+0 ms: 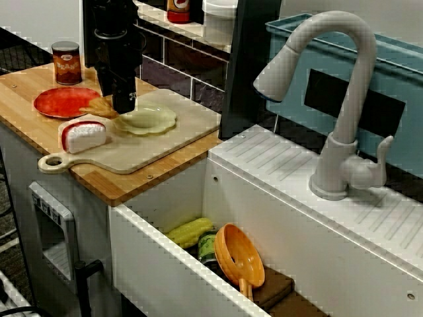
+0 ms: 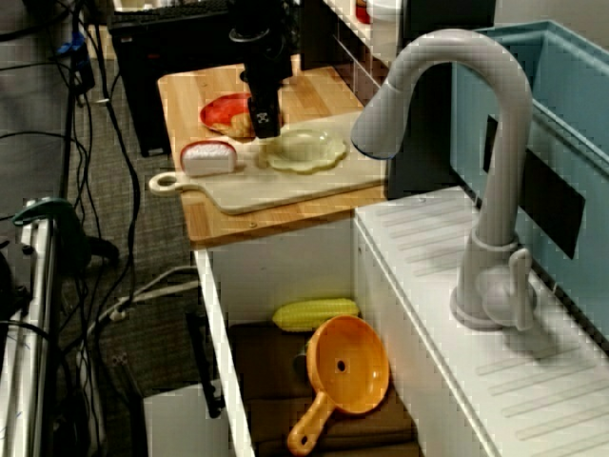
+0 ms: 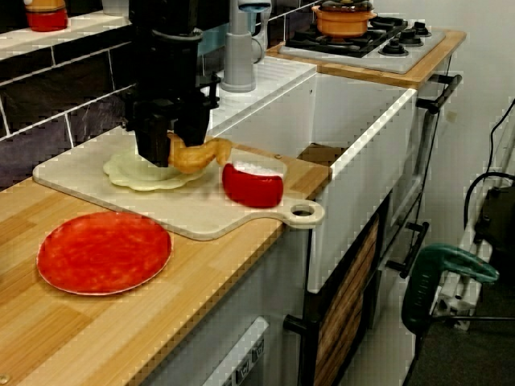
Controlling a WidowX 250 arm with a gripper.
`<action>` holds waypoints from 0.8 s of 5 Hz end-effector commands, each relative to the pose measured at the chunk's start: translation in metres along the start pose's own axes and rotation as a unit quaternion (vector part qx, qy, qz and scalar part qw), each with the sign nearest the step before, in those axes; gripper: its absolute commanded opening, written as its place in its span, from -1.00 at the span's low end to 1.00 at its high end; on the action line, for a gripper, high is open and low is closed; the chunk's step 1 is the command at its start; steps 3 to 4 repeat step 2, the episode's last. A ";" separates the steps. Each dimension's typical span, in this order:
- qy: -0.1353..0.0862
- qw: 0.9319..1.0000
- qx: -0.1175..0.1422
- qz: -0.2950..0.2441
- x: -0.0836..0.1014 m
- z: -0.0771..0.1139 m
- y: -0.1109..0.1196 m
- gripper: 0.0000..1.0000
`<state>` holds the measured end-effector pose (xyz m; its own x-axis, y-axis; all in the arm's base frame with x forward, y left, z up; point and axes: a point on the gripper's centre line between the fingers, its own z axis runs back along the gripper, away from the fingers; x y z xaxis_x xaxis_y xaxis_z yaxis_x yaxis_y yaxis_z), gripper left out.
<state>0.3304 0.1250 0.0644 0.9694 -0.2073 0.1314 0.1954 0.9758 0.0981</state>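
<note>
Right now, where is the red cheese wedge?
In the view from the side, the red cheese wedge lies at left on the cutting board, between its handle and the croissant.

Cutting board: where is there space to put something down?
The board is bare between the green dish and the sink, and along its near edge. The counter in front of the red plate is bare too. It is crowded under the gripper, where pastry, dish and cheese bunch.
</note>
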 end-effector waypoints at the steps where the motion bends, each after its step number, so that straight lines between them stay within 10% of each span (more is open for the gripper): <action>1: -0.024 1.000 0.015 0.003 0.032 0.023 0.006 -1.00; 4: -0.022 1.000 0.015 0.005 0.043 0.019 0.008 -1.00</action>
